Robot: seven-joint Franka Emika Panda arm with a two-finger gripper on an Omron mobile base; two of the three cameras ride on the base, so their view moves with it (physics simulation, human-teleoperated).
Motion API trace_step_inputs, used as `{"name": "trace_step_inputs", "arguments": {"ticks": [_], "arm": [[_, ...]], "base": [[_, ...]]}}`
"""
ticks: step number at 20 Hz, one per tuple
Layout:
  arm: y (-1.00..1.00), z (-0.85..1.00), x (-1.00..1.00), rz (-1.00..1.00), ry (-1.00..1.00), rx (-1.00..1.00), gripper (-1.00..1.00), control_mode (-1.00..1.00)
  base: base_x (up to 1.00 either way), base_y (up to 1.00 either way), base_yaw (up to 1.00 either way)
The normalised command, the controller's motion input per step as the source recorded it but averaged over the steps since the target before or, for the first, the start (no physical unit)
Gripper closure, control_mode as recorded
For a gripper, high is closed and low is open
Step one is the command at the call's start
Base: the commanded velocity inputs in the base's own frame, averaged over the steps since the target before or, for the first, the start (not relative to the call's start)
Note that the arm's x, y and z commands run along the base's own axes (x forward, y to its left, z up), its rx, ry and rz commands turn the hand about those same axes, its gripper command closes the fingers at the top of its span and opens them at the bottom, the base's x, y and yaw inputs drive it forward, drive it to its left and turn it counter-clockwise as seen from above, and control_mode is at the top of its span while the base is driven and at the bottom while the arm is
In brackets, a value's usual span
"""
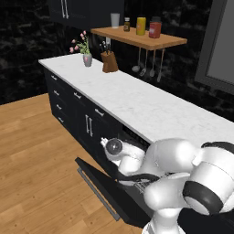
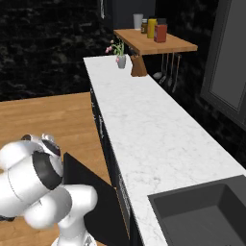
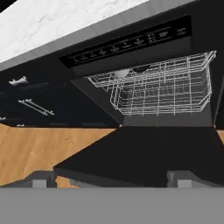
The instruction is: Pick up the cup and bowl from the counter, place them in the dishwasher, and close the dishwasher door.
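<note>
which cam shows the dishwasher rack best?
Hand view: the white wire rack faces the camera, whole, under the control strip and behind the lowered dishwasher door. Left base view catches a sliver of wire behind the arm. Right base view shows the door's edge.

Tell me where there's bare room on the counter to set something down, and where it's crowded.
The counter lies bare along the whole stretch between the knife block and the sink. The far end is crowded: the flower vase and knife block stand close together there, under the shelf and beside the hanging utensils.
</note>
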Motion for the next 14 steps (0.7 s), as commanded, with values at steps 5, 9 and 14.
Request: {"name": "trace_step_inputs", "arguments": {"ticks": [5,9,14], "arm": [[0.56,0.71,-0.96,0.00,-0.22,0.06,-1.00,-1.00],[0.82,0.68,-0.85,-0.07,-0.13,0.04,-1.00,-1.00],[0.97,0.14,-0.66,-0.13,-0.02,0.01,-1.00,-1.00]], "base": [[0.00,0.00,0.00],[0.00,0.00,0.00],[0.00,0.00,0.00]]}}
